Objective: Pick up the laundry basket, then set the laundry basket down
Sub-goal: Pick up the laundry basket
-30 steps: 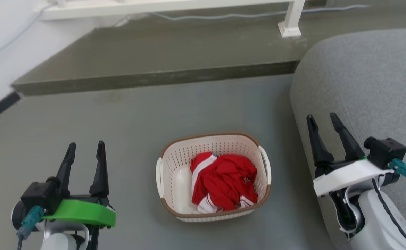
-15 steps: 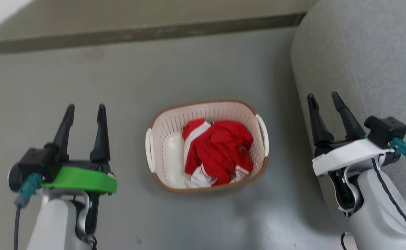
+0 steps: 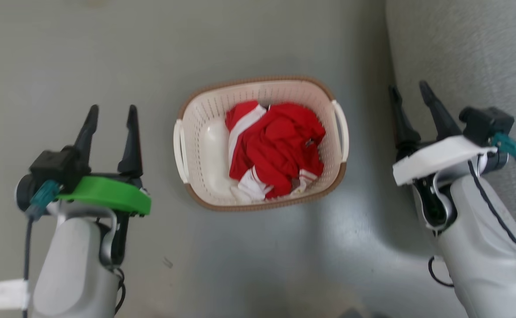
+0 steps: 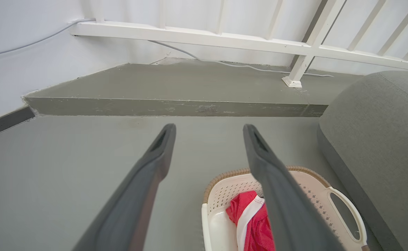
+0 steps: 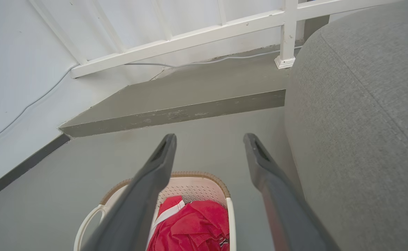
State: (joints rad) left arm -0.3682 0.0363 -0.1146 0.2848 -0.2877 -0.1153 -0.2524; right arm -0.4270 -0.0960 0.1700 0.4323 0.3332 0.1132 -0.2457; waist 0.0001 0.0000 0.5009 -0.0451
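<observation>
The laundry basket (image 3: 205, 132) stands on the grey floor in the middle of the head view, cream-white with a brown rim and white loop handles on both sides; red-and-white clothing (image 3: 275, 148) lies inside. My left gripper (image 3: 111, 112) hangs open to the basket's left, apart from it. Off to the basket's right, my right gripper (image 3: 410, 90) is open too, beside the sofa. The left wrist view has the basket (image 4: 221, 195) at the lower right behind one finger (image 4: 277, 195). In the right wrist view the basket (image 5: 197, 186) lies below the open fingers (image 5: 144, 198).
A grey sofa (image 3: 469, 53) fills the right side, close to my right arm. A raised concrete step (image 4: 176, 104) with a white railing (image 4: 224, 36) and a cable runs ahead of the basket. White wall (image 5: 15, 69) stands to the left.
The head camera has tilted downward, so the step and railing left the picture and the basket sits higher in it. Both grippers stay open beside the basket.
</observation>
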